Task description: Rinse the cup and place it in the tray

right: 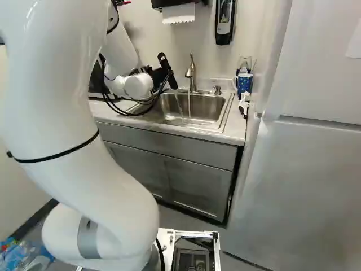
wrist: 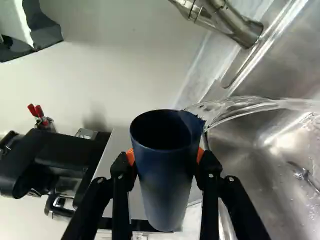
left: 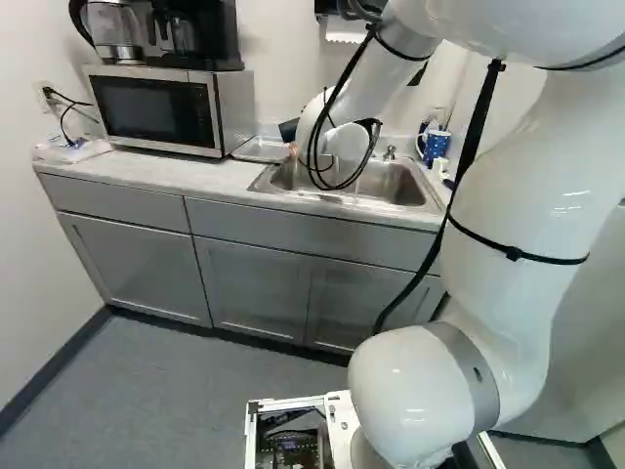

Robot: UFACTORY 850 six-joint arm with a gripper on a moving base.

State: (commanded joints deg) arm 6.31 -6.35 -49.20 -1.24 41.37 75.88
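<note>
Dark cup (wrist: 167, 175) tips water (wrist: 240, 106) into the sink (wrist: 250, 175), gripper (wrist: 165, 156) pinching it with both fingers; probably light, stiff, slippery wet, so mid-body's best imo.

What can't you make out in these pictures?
Cup, inner bottom: wrist view, lost in darkness.
Orange pads: wrist view, mostly hidden behind the cup.
Microwave: right base view, mostly blocked by the robot arm.
Faucet: wrist view, partly cut off by the edge.
Blue mug, contents: both base views, too small.

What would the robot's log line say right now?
step: rinse | pincer: shut on cup | cup: tipped, water pouring into sink | tap: running
</note>
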